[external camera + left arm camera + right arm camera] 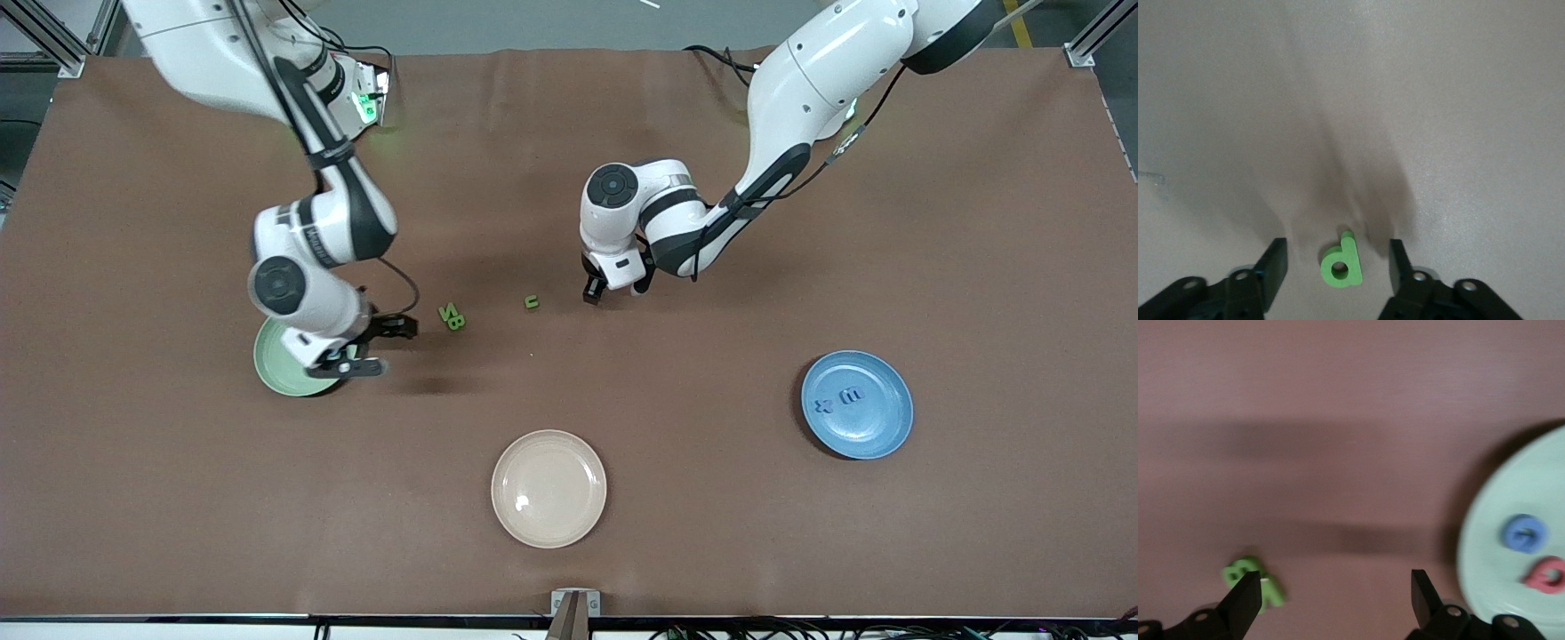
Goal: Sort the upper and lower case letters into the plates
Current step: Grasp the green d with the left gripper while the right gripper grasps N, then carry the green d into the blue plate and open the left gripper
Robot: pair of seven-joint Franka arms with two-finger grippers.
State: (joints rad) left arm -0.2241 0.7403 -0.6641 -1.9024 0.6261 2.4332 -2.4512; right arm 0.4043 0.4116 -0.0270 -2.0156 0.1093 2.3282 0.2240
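My left gripper (615, 289) (1336, 259) is low over the table's middle, open. A green letter "d" (1341, 267) lies flat between its fingers, with a gap on each side; the front view hides this letter. My right gripper (380, 347) (1336, 593) is open and empty, just past the rim of the mint green plate (272, 366) (1511, 520). That plate holds a blue letter (1525, 533) and a pink-red letter (1545, 575). Two green letters (452, 316) (1251, 583) lie together beside the right gripper. A small green letter (532, 302) lies between them and the left gripper.
The blue plate (880, 427) sits toward the left arm's end and holds two blue letters (840, 398). A cream-beige plate (548, 488) lies nearest the front camera, with nothing in it. The right arm's wrist covers part of the mint plate.
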